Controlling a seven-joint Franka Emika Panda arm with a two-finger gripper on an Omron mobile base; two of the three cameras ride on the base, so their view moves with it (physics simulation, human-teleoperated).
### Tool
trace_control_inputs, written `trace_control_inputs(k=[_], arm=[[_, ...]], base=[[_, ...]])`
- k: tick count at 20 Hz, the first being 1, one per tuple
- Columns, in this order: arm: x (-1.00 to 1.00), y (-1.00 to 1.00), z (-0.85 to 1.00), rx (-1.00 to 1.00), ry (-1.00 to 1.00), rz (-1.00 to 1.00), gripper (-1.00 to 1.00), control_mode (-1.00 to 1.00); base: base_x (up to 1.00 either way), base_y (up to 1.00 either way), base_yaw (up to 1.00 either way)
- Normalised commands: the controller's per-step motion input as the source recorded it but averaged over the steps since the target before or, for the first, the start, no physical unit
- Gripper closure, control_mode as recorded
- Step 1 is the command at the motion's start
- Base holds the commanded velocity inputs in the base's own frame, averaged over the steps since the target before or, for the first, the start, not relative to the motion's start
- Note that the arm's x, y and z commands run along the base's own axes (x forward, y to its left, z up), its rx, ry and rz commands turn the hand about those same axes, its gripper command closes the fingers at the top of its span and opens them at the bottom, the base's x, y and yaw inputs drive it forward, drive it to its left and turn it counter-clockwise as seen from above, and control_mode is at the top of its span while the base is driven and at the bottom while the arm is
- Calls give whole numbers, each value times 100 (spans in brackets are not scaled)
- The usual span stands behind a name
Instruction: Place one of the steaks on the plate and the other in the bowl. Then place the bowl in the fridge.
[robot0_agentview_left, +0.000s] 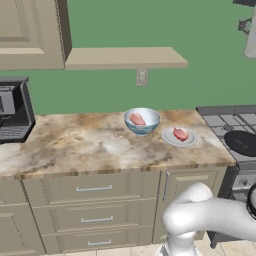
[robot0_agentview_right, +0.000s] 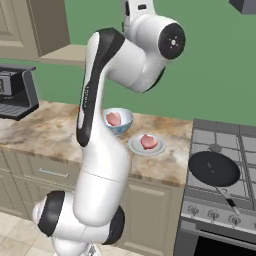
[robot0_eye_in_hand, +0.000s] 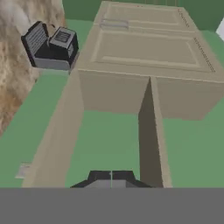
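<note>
Nearest the cameras, the white arm (robot0_agentview_right: 100, 165) rises from the base in front of the cabinet drawers (robot0_agentview_left: 95, 189) and folds upward, its hand raised high toward the wall. In the hand view the gripper (robot0_eye_in_hand: 111, 176) shows its fingers (robot0_eye_in_hand: 99, 176) pressed together with nothing between them, looking along the green wall at the wall cabinet (robot0_eye_in_hand: 144, 48) and the coffee machine (robot0_eye_in_hand: 51, 46).

On the marbled surface (robot0_agentview_left: 75, 145) beyond the drawers, the plate (robot0_agentview_left: 169, 140) sits toward the stove side with one steak (robot0_agentview_left: 180, 134) lying on it. Just beside it, toward the wall, the blue-patterned bowl (robot0_agentview_left: 150, 120) holds the other steak (robot0_agentview_left: 137, 119). A black frying pan (robot0_agentview_right: 213, 168) rests on the stove (robot0_agentview_right: 235, 145) further right. The shelf (robot0_agentview_left: 125, 57) and wall outlet (robot0_agentview_left: 142, 77) lie behind.

Judgement: both placements appear complete; the step in hand is moving the bowl to the fridge. The next move calls for spreading the fingers, bringing the hand down to the bowl's rim and gripping it level so the steak stays inside, then driving the base to the fridge.
</note>
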Motion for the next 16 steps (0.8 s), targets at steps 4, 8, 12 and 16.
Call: trace_control_inputs(k=[4,8,12,16], arm=[[-24,100,-17,-100,-18,4,100,-100],[-22,88,-7,-100,4,10,100,-100],[10,18,-90,-65,38,22,100,-100],[3,-39,-100,-8,21,18,100,-100]], base=[[0,0,0],[0,0,0],[0,0,0],[0,0,0]])
